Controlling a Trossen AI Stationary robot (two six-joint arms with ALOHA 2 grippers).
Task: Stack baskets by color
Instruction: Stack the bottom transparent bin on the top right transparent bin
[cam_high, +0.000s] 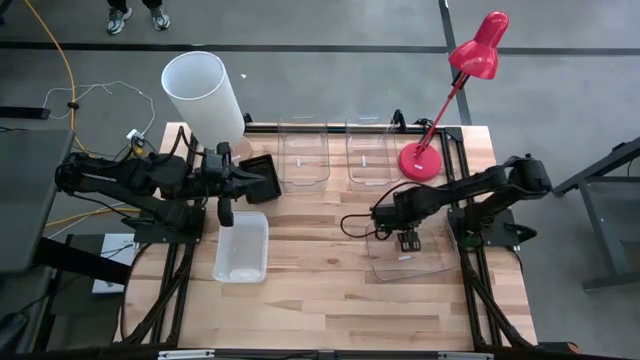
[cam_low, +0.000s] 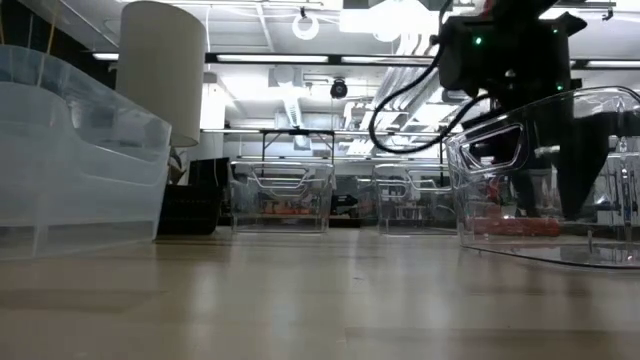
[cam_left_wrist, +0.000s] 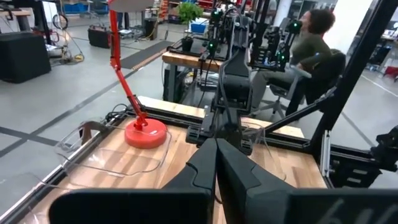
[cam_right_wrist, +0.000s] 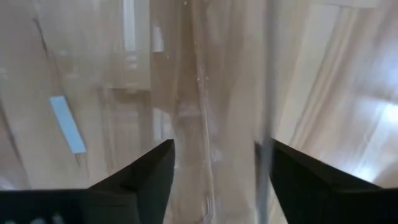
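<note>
A clear basket (cam_high: 410, 258) sits on the table's right side. My right gripper (cam_high: 405, 240) points down over its far wall, open, one finger inside and one outside (cam_right_wrist: 221, 162). A frosted white basket (cam_high: 242, 247) rests on the left near side, with a black basket (cam_high: 265, 180) beyond it. My left gripper (cam_high: 250, 180) hovers level beside and above the black basket, shut (cam_left_wrist: 216, 155) with nothing in it. Two more clear baskets (cam_high: 303, 155) (cam_high: 368, 155) stand at the far edge. My right gripper straddles the clear basket's far wall (cam_right_wrist: 202, 124) from above, pointing down, with one finger on each side of it. I cannot tell whether either finger touches the wall. The basket sits flat on the table.
A red desk lamp (cam_high: 420, 160) stands at the far right, close behind the right arm. A tall white cylinder (cam_high: 205, 95) stands at the far left corner. Bare wood lies along the table's near side (cam_high: 330, 310). A person sits beyond the table (cam_left_wrist: 311, 43).
</note>
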